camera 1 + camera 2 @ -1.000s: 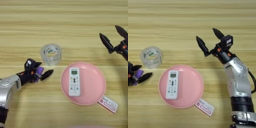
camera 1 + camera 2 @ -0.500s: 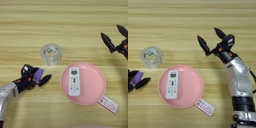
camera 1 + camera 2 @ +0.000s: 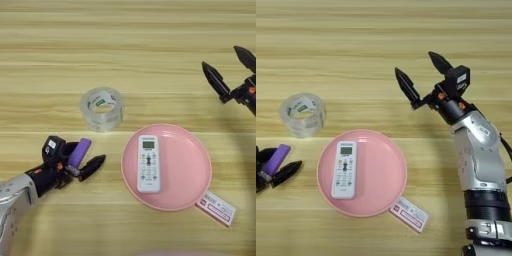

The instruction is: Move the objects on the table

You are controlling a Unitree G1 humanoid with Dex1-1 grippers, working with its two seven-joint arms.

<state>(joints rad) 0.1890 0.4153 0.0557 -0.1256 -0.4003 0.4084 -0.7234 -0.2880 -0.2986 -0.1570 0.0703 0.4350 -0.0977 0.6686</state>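
The clear tape roll [image 3: 102,109] stands on the wooden table [image 3: 125,45], left of centre, with a green-white label inside. Below and left of it, my left gripper [image 3: 82,159] is open around the small purple block [image 3: 79,152], which lies tilted between the black fingers just above the table. The lower fingertip [image 3: 95,163] points toward the pink plate. My right gripper [image 3: 416,65] is far off at the upper right, raised and open, with nothing between its two spread fingers.
A pink plate [image 3: 200,170] sits at centre right, with a white remote control [image 3: 147,162] lying in it. A red-and-white card [image 3: 216,207] lies at the plate's lower right edge. My right forearm [image 3: 478,150] runs down the right side.
My left gripper, still open around the purple block, has drifted slightly toward the near edge. The right arm has hardly moved.
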